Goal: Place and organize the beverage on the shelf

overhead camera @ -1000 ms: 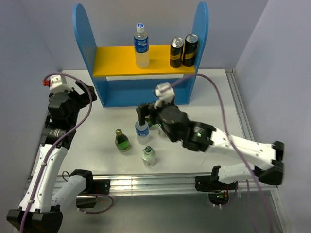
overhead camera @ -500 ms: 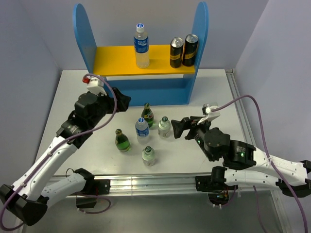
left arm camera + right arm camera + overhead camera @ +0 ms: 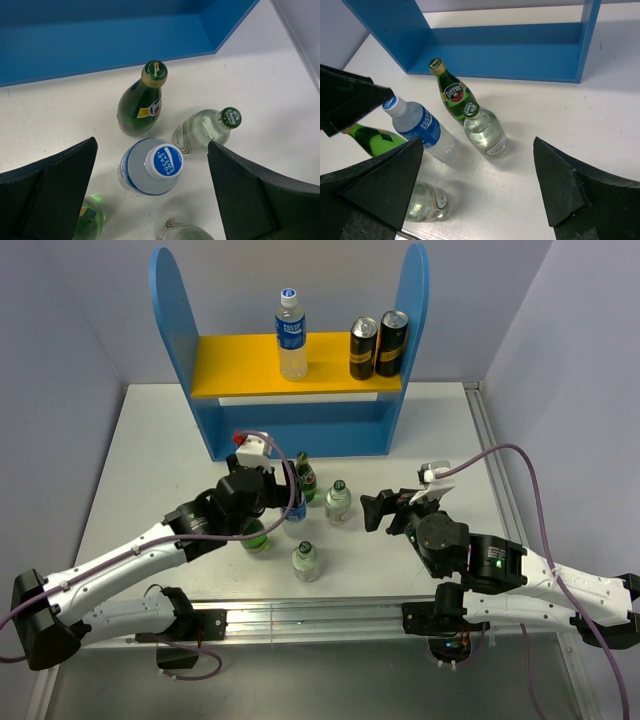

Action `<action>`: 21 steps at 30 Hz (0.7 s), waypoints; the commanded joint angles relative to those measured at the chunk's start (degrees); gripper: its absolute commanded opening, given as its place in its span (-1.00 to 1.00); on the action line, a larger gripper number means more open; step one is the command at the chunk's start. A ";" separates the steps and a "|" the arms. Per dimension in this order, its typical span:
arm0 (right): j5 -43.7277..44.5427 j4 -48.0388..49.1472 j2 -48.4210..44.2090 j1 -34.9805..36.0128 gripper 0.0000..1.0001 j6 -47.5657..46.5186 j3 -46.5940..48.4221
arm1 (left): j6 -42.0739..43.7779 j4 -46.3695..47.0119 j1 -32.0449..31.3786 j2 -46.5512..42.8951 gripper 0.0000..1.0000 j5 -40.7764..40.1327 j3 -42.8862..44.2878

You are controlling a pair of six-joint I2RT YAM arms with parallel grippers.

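Note:
On the table stand a blue-label bottle [image 3: 150, 167], two dark green bottles [image 3: 142, 102] [image 3: 89, 220] and two short clear bottles [image 3: 205, 130] [image 3: 425, 202]. My left gripper [image 3: 152, 192] is open and hangs above the blue-label bottle [image 3: 293, 512], its jaws wide on either side, apart from it. My right gripper [image 3: 477, 195] is open and empty, to the right of the cluster, facing the short clear bottle [image 3: 484, 131]. Another blue-label bottle [image 3: 291, 335] stands on the yellow upper board [image 3: 235, 365] of the blue shelf [image 3: 300, 430].
Two black-and-gold cans [image 3: 377, 345] stand at the right of the upper board. The shelf's blue base [image 3: 495, 50] lies just behind the bottles. The green bottle [image 3: 304, 477] is the one nearest the shelf. The table's front rail [image 3: 300, 618] runs close to the nearest short bottle [image 3: 306, 560].
My left arm has swung from the far left over to the bottle cluster, jaws open. My right arm drew back from the blue-label bottle to the right and now holds nearly still.

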 commanded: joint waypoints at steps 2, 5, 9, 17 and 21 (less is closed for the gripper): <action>2.89 -1.03 0.09 0.33 0.96 1.76 -0.05 | -1.62 4.37 -2.44 0.44 0.99 -7.31 -2.11; 2.98 -1.21 0.01 0.42 0.96 2.02 -0.14 | -3.11 5.17 -3.06 0.79 0.99 -8.72 -3.77; 3.33 -1.12 0.27 0.42 0.96 2.02 -0.31 | -4.08 6.75 -3.32 2.45 0.98 -9.16 -5.01; 3.86 -1.82 0.71 0.42 0.96 2.72 -0.40 | -6.27 5.44 -5.96 7.81 0.99 -12.41 -3.70; 4.04 -1.74 0.80 0.42 0.97 2.73 -0.58 | -7.50 3.42 -7.10 9.84 0.99 -13.64 -2.73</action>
